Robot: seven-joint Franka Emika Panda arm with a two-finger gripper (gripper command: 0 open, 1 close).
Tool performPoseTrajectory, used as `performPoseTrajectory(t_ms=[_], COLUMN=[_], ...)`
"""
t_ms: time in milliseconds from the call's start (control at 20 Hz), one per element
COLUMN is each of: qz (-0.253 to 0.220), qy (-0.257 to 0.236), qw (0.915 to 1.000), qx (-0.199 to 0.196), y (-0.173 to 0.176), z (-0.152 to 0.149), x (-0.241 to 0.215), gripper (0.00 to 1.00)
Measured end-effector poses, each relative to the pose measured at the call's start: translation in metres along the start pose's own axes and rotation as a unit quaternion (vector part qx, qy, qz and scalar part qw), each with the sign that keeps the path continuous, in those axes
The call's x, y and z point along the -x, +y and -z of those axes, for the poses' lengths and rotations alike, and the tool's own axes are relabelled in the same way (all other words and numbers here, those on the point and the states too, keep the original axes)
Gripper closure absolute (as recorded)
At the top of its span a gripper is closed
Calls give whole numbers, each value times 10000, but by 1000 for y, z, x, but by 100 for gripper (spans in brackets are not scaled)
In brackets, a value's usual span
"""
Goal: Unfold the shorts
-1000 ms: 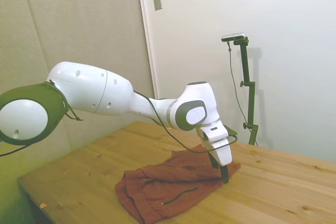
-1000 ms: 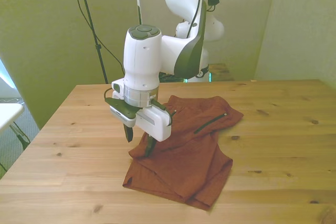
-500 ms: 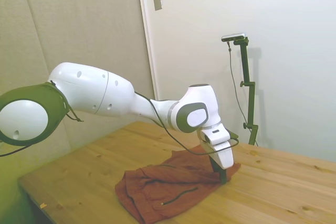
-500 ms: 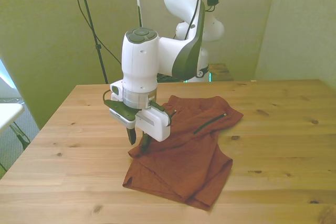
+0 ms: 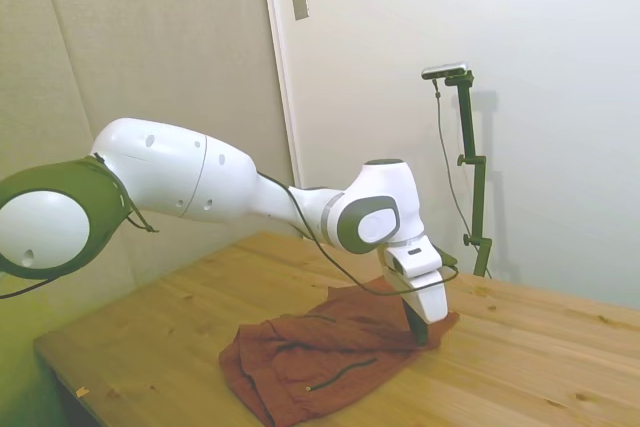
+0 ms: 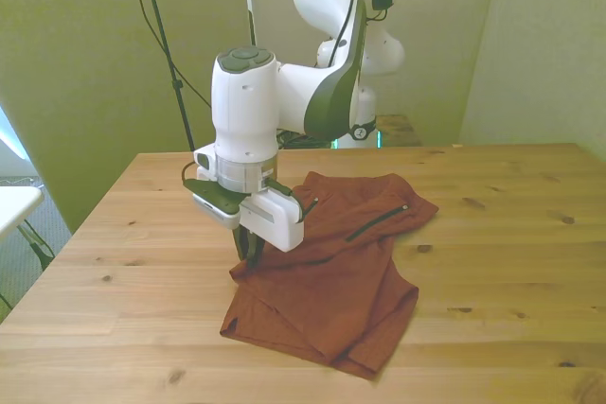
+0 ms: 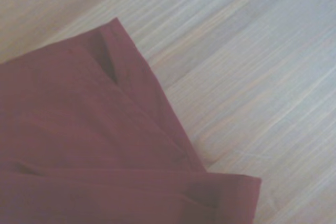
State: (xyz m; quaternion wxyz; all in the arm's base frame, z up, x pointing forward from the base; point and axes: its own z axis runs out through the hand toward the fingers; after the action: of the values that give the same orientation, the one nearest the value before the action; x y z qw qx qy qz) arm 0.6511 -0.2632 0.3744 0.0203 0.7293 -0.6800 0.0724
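We find the shorts (image 6: 331, 262) lying folded and rumpled on the wooden surface (image 6: 502, 262), toward the middle. In the front view their long axis runs diagonally, from the waistband end at the upper right, where the dark pocket line (image 6: 374, 222) sits, down to the folded leg hems at the lower left and bottom. In the side view the thin pocket line runs across the near part of the cloth.

Against the frames a second back, we note the end effector (image 6: 251, 248) has stayed at about the same height and its fingers, then spread apart with one off the fabric, have drawn together. It now sits at the corner of the shorts on the front view's left, fingers pinched on the fabric edge. The wrist view shows a blurred fold corner (image 7: 231, 192) resting on bare wood.
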Motion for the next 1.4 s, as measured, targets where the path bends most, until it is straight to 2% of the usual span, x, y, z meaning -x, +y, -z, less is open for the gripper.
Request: performPoseTrajectory(t_ms=[150, 300, 550, 750, 850, 1050, 1200, 1400], qz=[20, 75, 350, 522, 584, 778, 831, 905], qy=[-51, -319, -558, -718, -944, -1835, -2310, -2626], qw=[9999, 9987, 9930, 9875, 9834, 9668, 9579, 9495], qx=[-96, -382, -983, -1305, -1438, -1597, -1486, -1463], y=[-3, -12, -39, -60, -71, -86, -93, -108], z=[15, 35, 74, 86, 90, 100, 98, 95], x=[4, 21, 76, 119, 142, 180, 181, 189], gripper=[100, 100, 100, 100, 100, 100, 100, 100])
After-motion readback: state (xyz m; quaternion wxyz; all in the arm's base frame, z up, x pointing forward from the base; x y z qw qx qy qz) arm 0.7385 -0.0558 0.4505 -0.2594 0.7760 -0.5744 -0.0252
